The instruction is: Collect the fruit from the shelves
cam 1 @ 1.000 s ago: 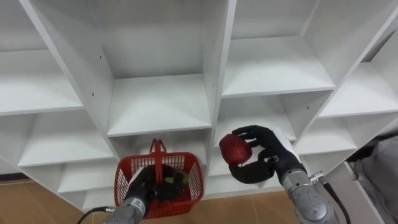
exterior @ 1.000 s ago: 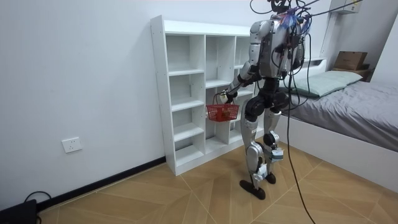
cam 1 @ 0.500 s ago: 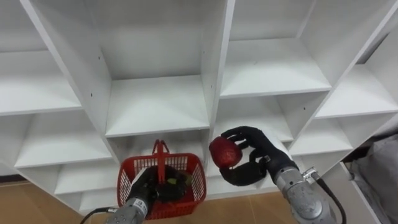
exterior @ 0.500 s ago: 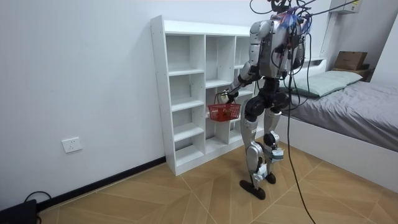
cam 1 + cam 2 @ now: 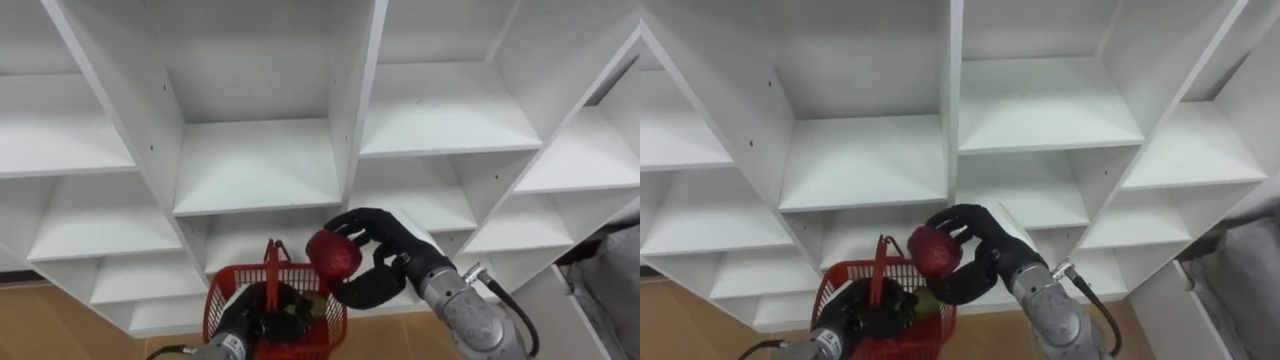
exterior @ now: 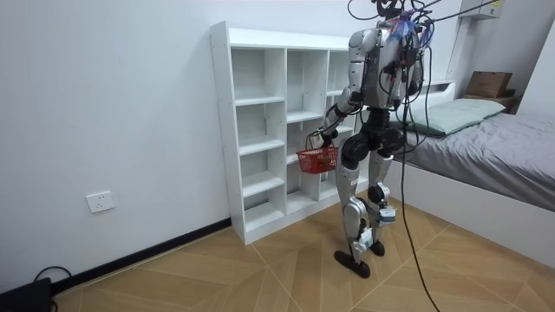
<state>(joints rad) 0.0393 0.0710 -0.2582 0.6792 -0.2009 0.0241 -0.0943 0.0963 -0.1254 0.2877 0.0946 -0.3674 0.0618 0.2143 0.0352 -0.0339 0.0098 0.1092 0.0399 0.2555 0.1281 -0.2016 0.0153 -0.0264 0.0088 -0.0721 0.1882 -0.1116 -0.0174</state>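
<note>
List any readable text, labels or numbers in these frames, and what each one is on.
No text can be read.
white shelf unit: bare boards, no labels.
red basket, held by the left hand: no tag seen.
red fruit in the right hand: no sticker seen.
cardboard box by the bed in the room view: too small to tell any print.

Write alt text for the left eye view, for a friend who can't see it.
The robot's black right hand holds a red fruit over the edge of a red basket, which its left hand grips by the handle. Behind them are the open compartments of a white closet.
</note>
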